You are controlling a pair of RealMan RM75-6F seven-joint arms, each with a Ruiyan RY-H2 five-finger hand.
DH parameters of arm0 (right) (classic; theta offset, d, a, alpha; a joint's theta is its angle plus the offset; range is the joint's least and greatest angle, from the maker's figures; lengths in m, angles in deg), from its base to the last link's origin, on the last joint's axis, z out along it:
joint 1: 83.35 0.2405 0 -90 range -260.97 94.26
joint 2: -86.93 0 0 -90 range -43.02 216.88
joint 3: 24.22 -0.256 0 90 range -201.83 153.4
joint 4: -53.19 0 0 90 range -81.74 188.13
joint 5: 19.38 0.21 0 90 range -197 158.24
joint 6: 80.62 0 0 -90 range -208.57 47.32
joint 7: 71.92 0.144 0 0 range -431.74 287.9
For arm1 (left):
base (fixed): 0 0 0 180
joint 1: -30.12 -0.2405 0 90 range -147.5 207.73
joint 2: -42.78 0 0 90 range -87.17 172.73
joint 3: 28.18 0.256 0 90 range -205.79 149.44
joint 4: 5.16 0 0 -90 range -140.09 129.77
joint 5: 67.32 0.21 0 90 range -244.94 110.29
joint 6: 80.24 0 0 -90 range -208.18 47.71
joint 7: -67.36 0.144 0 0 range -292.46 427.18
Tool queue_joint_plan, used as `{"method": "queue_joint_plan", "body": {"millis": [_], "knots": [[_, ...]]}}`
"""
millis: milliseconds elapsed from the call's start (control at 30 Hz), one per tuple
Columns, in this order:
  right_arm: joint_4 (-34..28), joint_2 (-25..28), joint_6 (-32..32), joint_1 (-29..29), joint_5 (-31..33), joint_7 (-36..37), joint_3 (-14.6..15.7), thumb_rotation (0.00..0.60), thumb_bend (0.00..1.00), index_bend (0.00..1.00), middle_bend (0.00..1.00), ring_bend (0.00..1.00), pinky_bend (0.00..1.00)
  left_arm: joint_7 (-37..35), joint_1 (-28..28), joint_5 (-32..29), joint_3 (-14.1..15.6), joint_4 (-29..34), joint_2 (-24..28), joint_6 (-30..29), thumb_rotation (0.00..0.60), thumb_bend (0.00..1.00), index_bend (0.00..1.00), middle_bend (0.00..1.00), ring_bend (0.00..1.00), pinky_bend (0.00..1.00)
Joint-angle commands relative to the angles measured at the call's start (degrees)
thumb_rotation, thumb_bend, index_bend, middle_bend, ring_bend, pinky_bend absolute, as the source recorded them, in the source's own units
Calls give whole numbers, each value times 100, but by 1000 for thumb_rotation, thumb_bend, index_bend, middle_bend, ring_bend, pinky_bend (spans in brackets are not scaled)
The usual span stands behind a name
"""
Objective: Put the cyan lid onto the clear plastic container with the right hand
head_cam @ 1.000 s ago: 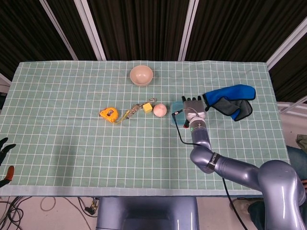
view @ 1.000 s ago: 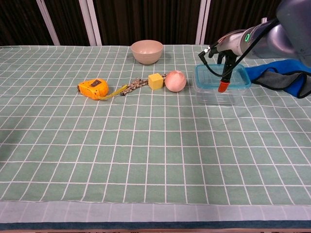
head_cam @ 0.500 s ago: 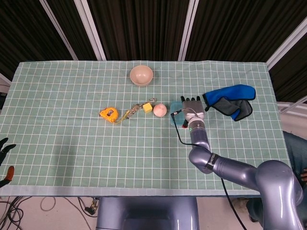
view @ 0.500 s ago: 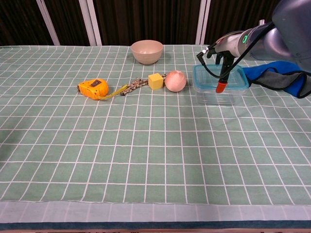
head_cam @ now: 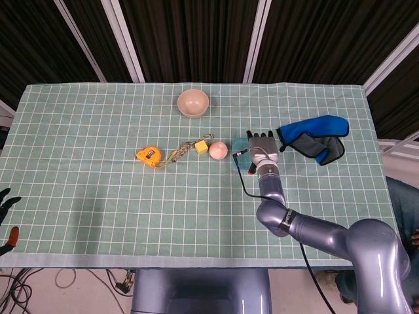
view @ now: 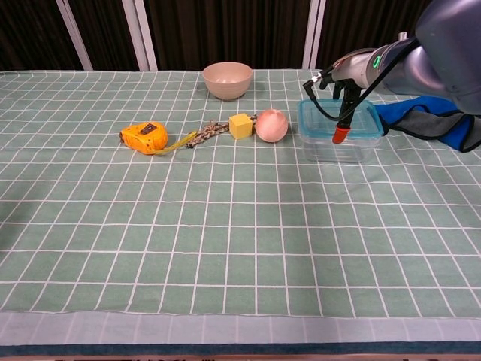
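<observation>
Cyan lid [head_cam: 241,163] on the clear container [head_cam: 243,171], head view: only the left edge of both shows, the rest hidden under the right hand [head_cam: 262,142]. Hand slopes down over the lid, dark fingers [head_cam: 260,135] stretched side by side and pointing away from the robot; whether they press the lid or hover cannot be told here. Just left of the container: pink ball [head_cam: 218,150], then yellow cube [head_cam: 201,147], a rope [head_cam: 185,150], and an orange tape measure [head_cam: 149,156] furthest left. Beige bowl [head_cam: 193,103] well beyond and left of the container. Blue cloth [head_cam: 314,137] just right of the hand. All on a green checked tablecloth [head_cam: 98,196]. At the picture's left edge, far from the container, dark and red-tipped parts [head_cam: 8,199] that may be the left hand; its state cannot be told. Chest view: lid [view: 337,118] sits level on the container [view: 334,147], covering its mouth. Right hand is in view below the grey wrist [view: 361,64]; a dark finger with a red tip [view: 340,135] points down at the container, a black cable looping beside it. Ball [view: 271,125] near the container's left side, cube [view: 240,125], rope [view: 208,132] and tape measure [view: 146,138] in a row leftward; bowl [view: 227,80] behind them; cloth [view: 432,124] right of the container.
</observation>
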Motion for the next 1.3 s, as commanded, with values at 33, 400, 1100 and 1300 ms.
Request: {"method": "queue_joint_plan", "body": {"millis": [33,400,1100,1300], "knots": [[-3,-4,-15,-2,-11,0,3,600,80,18,510,147,0,0,-1,0,0,1,1,1,600,516,147,0,0,0],[15,-27,-47,-23,-73,25,0,600,81,17,512,148,0,0,-4,0,-1,5,0,-3,600,516,147,0,0,0],[-7,-46,-75,-53,-110,-10,16,600,81,18,514,150,0,0,-7,-6,-2,4,2,6,600,516,147,0,0,0],[1,-62,-70,-60,-119,-15,19,600,81,17,514,150,0,4,-7,-9,-4,6,2,7,600,515,147,0,0,0]]}}
